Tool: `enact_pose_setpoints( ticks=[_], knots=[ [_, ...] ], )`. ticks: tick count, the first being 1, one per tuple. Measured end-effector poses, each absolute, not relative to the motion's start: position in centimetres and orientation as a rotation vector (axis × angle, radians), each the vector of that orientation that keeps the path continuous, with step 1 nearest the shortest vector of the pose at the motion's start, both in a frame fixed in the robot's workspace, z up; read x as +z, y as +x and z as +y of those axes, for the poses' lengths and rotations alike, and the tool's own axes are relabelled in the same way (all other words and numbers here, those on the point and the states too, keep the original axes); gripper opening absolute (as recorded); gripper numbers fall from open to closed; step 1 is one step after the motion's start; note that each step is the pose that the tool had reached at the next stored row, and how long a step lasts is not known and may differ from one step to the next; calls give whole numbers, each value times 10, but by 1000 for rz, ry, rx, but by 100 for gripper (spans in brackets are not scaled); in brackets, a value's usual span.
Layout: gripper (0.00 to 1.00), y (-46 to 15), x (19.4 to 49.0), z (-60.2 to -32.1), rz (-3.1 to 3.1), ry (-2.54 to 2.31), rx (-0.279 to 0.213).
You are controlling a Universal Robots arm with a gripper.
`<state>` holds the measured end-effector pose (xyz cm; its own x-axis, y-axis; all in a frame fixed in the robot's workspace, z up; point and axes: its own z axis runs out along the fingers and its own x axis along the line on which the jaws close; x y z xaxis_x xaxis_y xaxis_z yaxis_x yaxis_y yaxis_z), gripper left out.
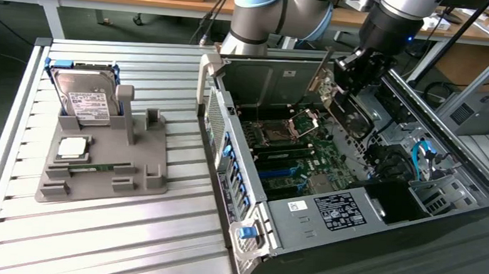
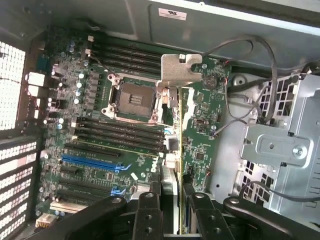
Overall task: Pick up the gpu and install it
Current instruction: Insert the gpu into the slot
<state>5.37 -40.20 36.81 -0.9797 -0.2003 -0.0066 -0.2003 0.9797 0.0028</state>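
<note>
Gripper [image 2: 172,200] jaws stand part-way closed on the gpu [image 2: 173,145], pinching the thin card by its top edge so that it hangs edge-down under the wrist. Its long axis runs straight away from the gripper, ending in the silvery bracket [image 2: 176,70] at the far end. Below it lies the green motherboard [image 2: 55,130], with the open CPU socket [image 2: 132,100] just beside the card's line, and the card looks to be clear of the board. The blue expansion slots [image 2: 90,162] sit off to one side — in the exterior view they are to the left of the card and nearer the camera, and the card's length appears to lie across them, not along them. All of this is inside the open computer case [image 1: 224,192]. Further off on the desk [image 1: 96,242], a grey fixture [image 1: 100,167] carries the hard drive [image 1: 88,94].
</note>
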Motion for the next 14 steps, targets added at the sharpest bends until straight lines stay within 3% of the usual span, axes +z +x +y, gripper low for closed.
enact_pose_setpoints(
  ticks=[14],
  knots=[
    [27,54,368,-402,3077,-602,6]
  ],
)
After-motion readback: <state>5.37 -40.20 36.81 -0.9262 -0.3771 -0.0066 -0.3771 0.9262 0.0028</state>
